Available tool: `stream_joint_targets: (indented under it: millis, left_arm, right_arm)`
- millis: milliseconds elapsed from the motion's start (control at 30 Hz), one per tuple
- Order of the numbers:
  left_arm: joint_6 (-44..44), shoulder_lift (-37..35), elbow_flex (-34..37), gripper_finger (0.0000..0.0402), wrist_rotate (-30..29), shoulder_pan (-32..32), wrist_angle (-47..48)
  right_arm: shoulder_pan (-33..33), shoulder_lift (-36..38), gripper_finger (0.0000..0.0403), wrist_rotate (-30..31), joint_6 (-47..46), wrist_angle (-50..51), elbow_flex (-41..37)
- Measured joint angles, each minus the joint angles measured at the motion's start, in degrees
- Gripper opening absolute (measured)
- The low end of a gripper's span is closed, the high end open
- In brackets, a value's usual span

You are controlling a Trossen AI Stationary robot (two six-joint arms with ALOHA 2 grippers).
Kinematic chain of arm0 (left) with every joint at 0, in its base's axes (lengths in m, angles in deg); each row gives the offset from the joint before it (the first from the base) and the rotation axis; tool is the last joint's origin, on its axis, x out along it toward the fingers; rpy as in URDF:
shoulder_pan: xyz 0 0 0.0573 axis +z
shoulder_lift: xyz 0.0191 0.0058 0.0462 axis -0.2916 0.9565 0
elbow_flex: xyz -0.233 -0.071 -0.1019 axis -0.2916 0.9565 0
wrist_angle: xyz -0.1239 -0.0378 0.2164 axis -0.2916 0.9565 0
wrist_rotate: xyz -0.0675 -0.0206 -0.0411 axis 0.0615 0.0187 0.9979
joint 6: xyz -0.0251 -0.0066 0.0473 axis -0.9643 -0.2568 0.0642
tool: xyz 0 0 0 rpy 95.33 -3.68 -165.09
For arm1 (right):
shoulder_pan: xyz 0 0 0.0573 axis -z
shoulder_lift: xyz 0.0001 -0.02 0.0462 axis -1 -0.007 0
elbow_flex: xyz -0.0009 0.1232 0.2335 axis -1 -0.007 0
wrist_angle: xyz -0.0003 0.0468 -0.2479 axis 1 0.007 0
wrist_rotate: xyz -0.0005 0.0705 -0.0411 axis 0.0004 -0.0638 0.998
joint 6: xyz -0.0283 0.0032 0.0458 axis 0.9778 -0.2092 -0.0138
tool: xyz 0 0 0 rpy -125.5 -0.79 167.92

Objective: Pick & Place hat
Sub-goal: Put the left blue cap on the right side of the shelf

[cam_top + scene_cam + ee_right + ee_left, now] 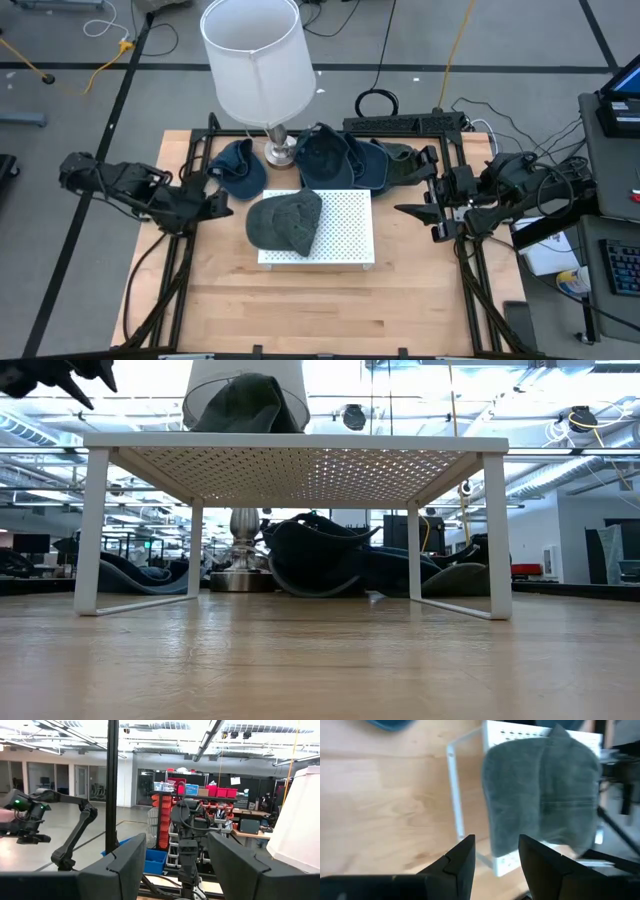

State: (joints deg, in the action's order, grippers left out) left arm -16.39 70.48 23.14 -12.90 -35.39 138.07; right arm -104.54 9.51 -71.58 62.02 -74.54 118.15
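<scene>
A grey hat [285, 222] lies crown-up on the left part of a white perforated shelf [345, 228], its left side reaching a little past the shelf's edge. The left wrist view looks down on the hat [540, 795], and in the low view it [245, 405] sits on the shelf top [300, 455]. My left gripper [215, 207] hangs open in the air left of the hat, tilted down toward it, its fingers [495, 845] apart with nothing between them. My right gripper [418, 220] waits open to the right of the shelf, pointing out level [175, 845].
Several dark blue and green caps [345, 160] lie on the table behind the shelf, beside a white-shaded lamp [255, 60] on a metal foot [280, 152]. Black frame rails [190, 250] run along the table's left and right sides. Bare wood [320, 310] lies near the front edge.
</scene>
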Motion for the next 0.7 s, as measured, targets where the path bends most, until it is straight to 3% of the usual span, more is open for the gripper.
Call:
stream_joint_targets:
  millis: [333,700]
  left_arm:
    - [1.8,10.9,-10.4,0.0152,-0.6,0.4,19.3]
    - [-10.8,12.9,-10.1,0.0152,0.5,3.8,21.2]
  right_arm:
    - [0.0,0.0,0.0208,0.0,2.1,0.0,0.0]
    - [0.0,0.0,0.0208,0.0,6.2,0.0,0.0]
